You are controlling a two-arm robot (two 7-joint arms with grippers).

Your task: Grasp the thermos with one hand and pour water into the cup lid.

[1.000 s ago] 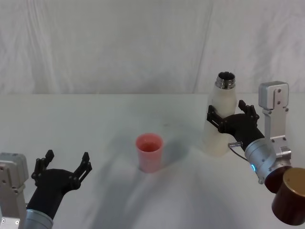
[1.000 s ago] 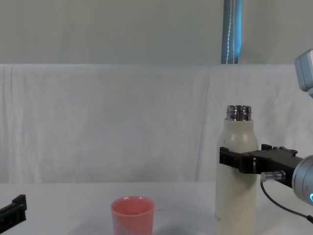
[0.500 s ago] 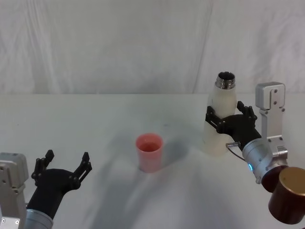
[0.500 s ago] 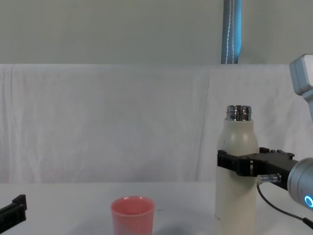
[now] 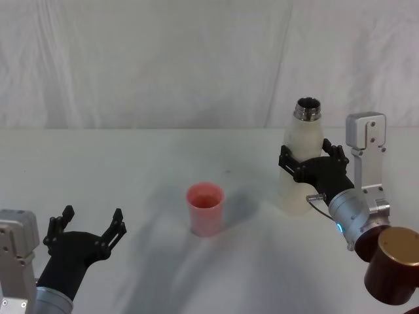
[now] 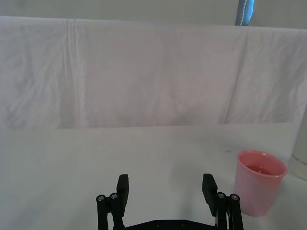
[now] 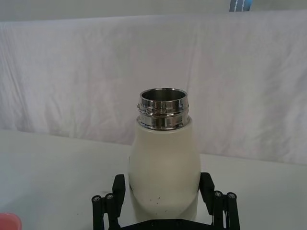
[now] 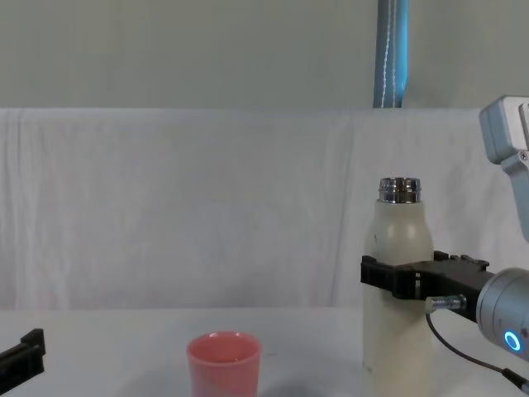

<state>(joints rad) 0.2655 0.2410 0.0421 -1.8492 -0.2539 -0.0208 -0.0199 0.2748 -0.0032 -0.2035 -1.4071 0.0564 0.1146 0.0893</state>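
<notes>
At table right, right gripper (image 5: 308, 162) stands open around the upright bottle (image 5: 303, 160) mid-body; left gripper (image 5: 85, 235) spread, idle. Risk: smooth wall slipping when tilted, missing the cup (image 5: 205, 209).

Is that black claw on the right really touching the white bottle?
Touching. In the right wrist view the right claw has a finger against the right side of the thermos, with a gap showing on the left.

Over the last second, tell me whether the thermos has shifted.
Yes. The thermos, inside the open right gripper, has moved slightly toward the robot's left, narrowing its gap to the pink cup lid, which stands where it did.
</notes>
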